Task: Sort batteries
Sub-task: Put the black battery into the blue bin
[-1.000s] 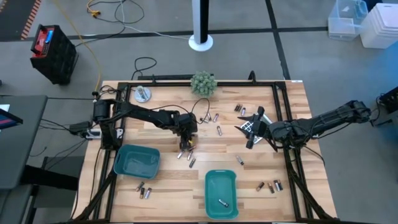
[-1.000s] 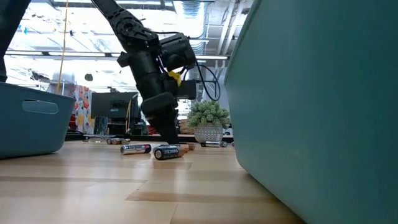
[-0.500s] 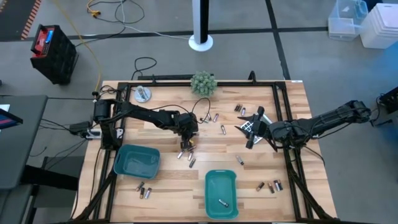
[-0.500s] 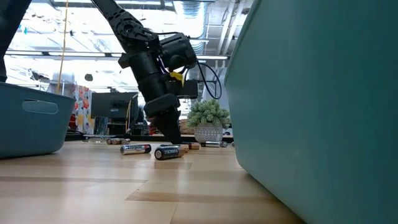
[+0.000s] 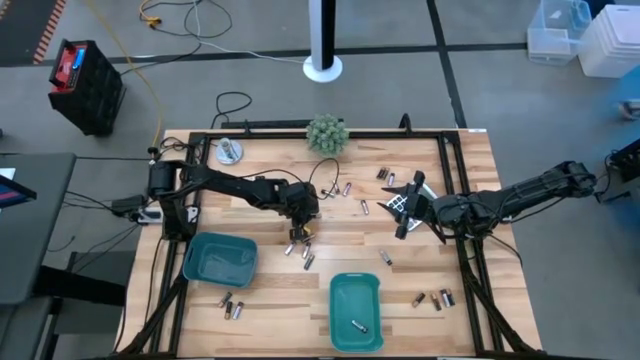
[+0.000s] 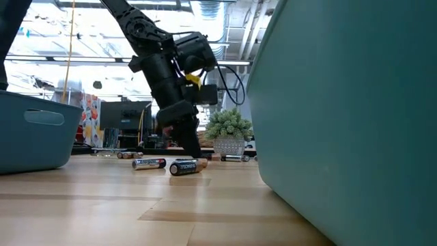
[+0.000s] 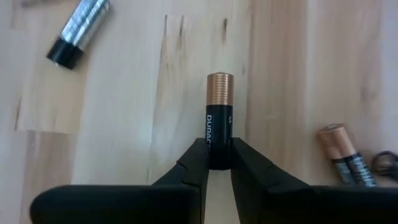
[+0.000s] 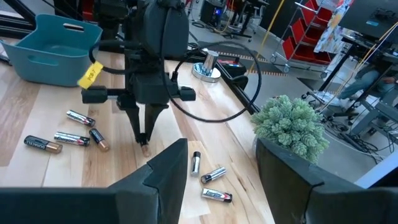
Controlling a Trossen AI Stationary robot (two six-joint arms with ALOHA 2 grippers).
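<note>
Small batteries lie scattered on the wooden table: a cluster beside my left gripper, others at the far middle and the near right. One battery lies in the near teal tray. A second teal tray stands at the left. My left gripper is shut on a dark battery with a coppery end. My right gripper hangs open at the right, touching nothing. My left gripper pinches the dark battery's black end between its two fingertips. The fingers slant down from the table's left and lie along the battery, whose coppery end sticks out past them. Whether that end rests on the wood cannot be told.
A silvery battery and a coppery-ended one lie close to the held one. A grey calculator lies by my right gripper. A small potted plant and a silvery round object stand at the far edge.
My left gripper has shut on the dark battery near the middle of the table and tipped slightly. My right arm has kept still.
</note>
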